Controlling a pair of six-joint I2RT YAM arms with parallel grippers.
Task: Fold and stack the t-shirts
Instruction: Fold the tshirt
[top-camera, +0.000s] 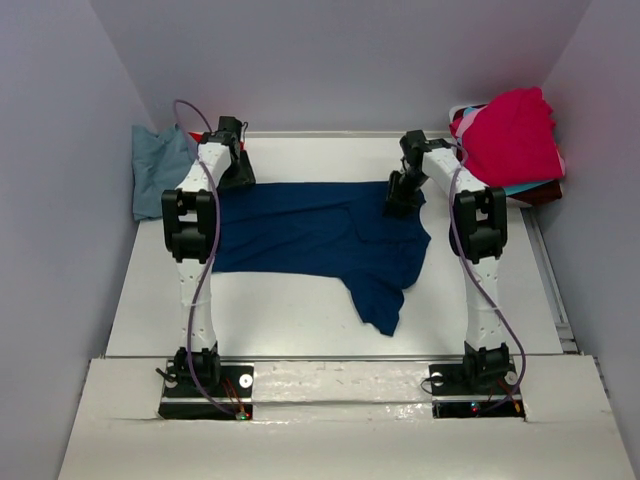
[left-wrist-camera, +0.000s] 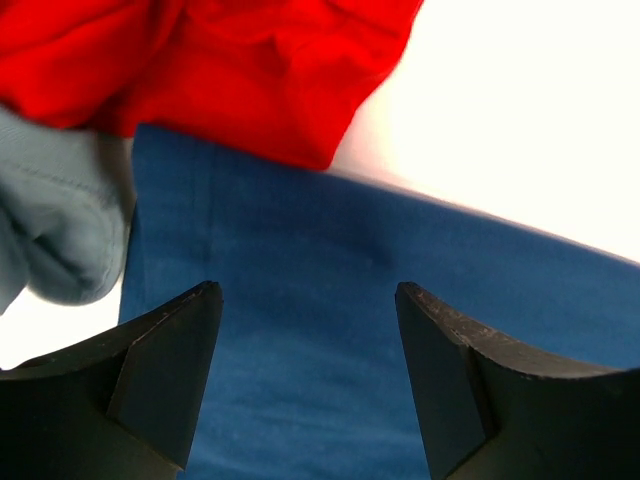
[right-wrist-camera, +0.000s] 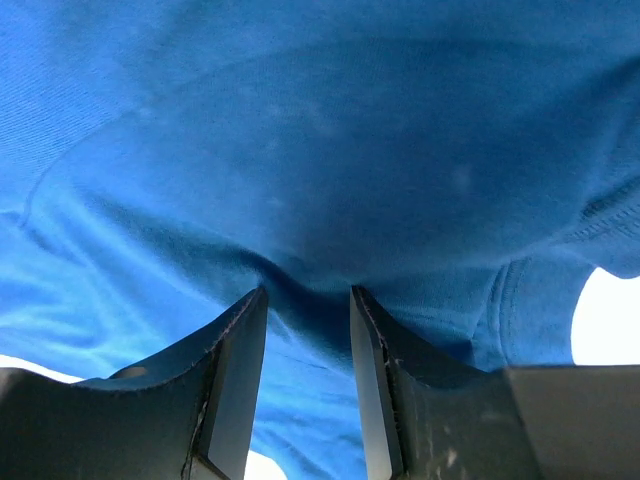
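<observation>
the navy t-shirt (top-camera: 310, 235) is spread out flat-ish across the white surface (top-camera: 300, 310) between the two arms, with one sleeve or corner trailing off toward the near edge on the right. no print can be seen on the side that's facing up.

the left gripper (top-camera: 240, 180) is parked over the far left edge of that shirt. in the left wrist view the left gripper (left-wrist-camera: 308, 300) is seen wide open, with nothing between the fingers, just the navy cloth (left-wrist-camera: 400, 330) underneath.

the right gripper (top-camera: 403, 200) is set down on the far right part of the shirt. up close the right gripper (right-wrist-camera: 308, 300) is seen narrowed to a slim gap with a ridge of blue cloth (right-wrist-camera: 320, 150) bunched into it. whether it's properly pinched can't be told.

a blue-grey t-shirt (top-camera: 160, 165) is crumpled at the far left corner, just beside the navy one's edge (left-wrist-camera: 50, 230). a red t-shirt (left-wrist-camera: 200, 60) is seen lying against the navy hem in the left wrist view. a pile of t-shirts (top-camera: 510, 140), pinkish red on top, is heaped at the far right corner.
</observation>
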